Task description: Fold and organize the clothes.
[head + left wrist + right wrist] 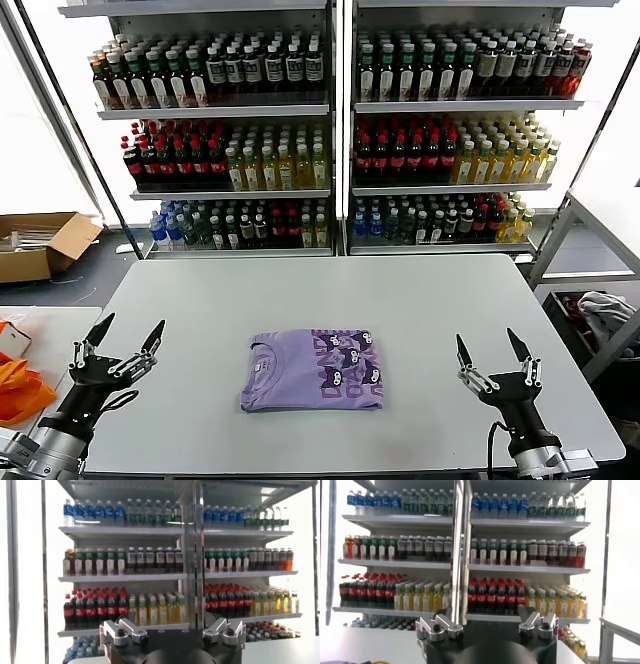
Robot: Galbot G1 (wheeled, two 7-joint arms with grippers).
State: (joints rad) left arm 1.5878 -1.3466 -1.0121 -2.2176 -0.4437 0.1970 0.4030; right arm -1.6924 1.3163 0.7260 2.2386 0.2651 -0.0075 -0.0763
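Both grippers, left (125,335) and right (492,348), stand with jaws apart at the frame's lower corners, arms cut off, beside the folded T-shirt (313,370).

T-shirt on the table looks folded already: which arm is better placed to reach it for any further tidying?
Neither clearly. The lavender T-shirt lies centred; the left gripper and right gripper hover open, each off to its own side, similarly far. The left may sit slightly nearer the collar end.
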